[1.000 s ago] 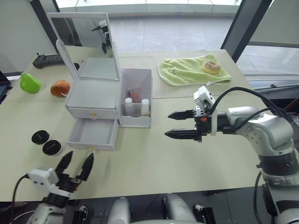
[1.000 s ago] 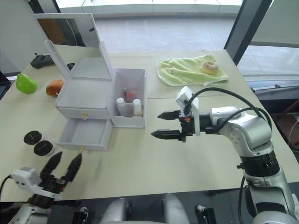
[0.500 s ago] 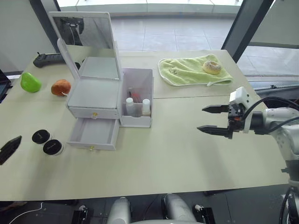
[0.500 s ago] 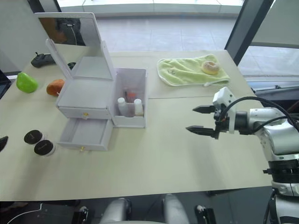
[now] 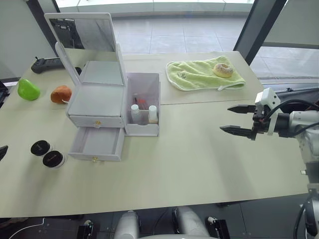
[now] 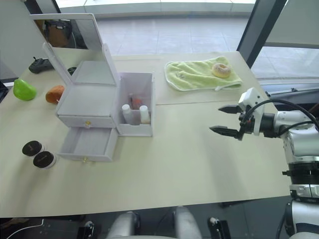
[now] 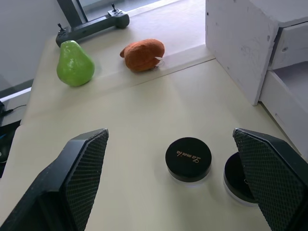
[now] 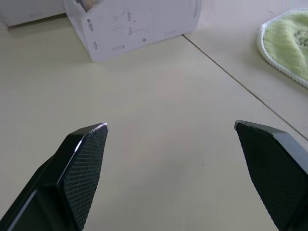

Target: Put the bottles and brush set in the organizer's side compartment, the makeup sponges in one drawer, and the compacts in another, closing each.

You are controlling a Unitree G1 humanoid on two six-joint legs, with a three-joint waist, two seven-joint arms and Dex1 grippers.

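The two compacts (image 7: 188, 159) lie side by side near the left edge of the bench (image 5: 189, 164), just beside the open lower drawer (image 5: 97, 143) of the organizer (image 5: 97, 102). I judge the drawer stands open to receive them, since it looks empty, while the upper drawer is shut. The left claw (image 7: 173, 183) hangs to the left of the compacts, released, with its two fingers spread wide, so it is not yet placed for a grasp. The right claw (image 5: 238, 119) is also released and holds nothing; it hovers over the bare bench near the right edge, well apart from the organizer.

The bottles (image 5: 135, 110) stand upright in the side compartment (image 5: 143, 102), with something red behind them; I cannot tell if it is the brush set. No sponges are visible on the bench.

The compacts are flat round discs, glossy black on top with a pale rim, and one has gold script. The organizer is matte pale plastic with a gold knob and an upright mirror (image 5: 82, 31). The compartment walls are frosted. The fingers have a dotted, rubber-like surface.
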